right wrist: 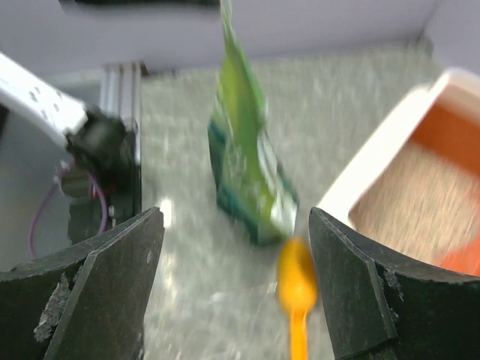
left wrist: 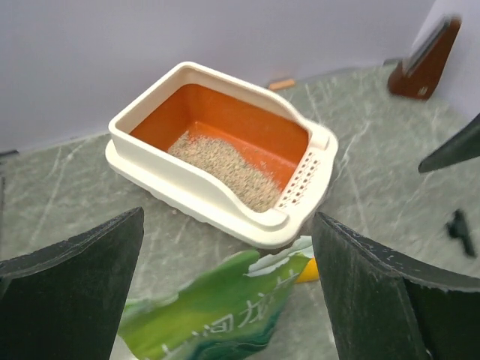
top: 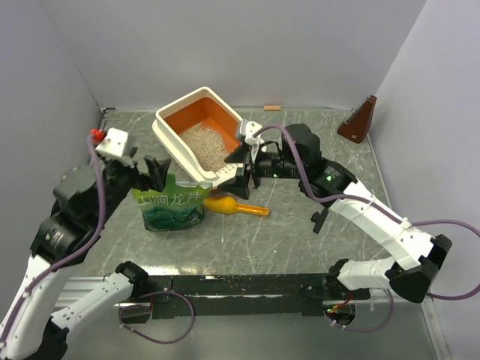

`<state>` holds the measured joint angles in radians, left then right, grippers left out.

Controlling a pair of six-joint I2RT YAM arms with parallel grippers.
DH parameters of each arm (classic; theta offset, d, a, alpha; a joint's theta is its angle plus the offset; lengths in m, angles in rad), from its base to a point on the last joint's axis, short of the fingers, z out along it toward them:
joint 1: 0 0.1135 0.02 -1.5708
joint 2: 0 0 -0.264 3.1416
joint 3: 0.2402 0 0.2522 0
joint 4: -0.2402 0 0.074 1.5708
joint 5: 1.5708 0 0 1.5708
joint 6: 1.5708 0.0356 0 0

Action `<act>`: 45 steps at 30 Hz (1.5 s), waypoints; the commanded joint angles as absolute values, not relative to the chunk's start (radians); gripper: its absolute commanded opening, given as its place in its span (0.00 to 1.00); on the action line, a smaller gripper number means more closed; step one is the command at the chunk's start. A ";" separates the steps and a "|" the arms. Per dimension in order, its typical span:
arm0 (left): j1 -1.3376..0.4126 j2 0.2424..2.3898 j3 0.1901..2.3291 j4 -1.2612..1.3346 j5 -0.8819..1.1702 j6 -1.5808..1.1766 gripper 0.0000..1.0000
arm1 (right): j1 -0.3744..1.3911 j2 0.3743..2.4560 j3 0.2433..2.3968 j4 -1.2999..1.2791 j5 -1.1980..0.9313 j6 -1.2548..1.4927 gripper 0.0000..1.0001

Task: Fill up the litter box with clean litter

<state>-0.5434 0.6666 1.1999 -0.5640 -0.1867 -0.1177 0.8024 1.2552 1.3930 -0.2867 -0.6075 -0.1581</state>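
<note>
The litter box (top: 174,120), cream rim and orange walls, stands at the table's back middle, its slotted end toward me. Clean litter (top: 204,144) lies in a grey-beige heap inside it. In the left wrist view the box (left wrist: 150,161) and litter (left wrist: 225,163) lie ahead. My left gripper (top: 154,172) is open and empty above the green bag (top: 171,206), which shows between its fingers (left wrist: 217,307). My right gripper (top: 244,171) is open and empty beside the box's slotted end. Its blurred view shows the bag (right wrist: 247,150), the box rim (right wrist: 382,150) and litter (right wrist: 405,206).
An orange scoop (top: 236,208) lies on the table right of the bag, below my right gripper (right wrist: 296,289). A brown wedge-shaped object (top: 358,120) stands at the back right. A small wooden block (top: 272,107) lies by the back wall.
</note>
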 commanded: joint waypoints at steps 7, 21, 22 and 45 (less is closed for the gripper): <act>-0.546 0.833 1.384 -0.827 0.049 0.375 0.97 | 0.799 1.062 1.203 -0.414 -0.456 -0.176 0.86; -0.552 0.834 1.258 -0.936 0.003 0.606 0.97 | 0.792 0.911 1.015 -0.322 -0.531 -0.103 0.87; -0.554 0.842 1.252 -0.928 -0.029 0.615 0.97 | 0.790 0.914 1.020 -0.325 -0.531 -0.103 0.87; -0.466 0.874 1.080 -0.854 0.008 0.627 0.15 | 0.743 1.045 1.045 -0.376 -0.384 -0.086 0.88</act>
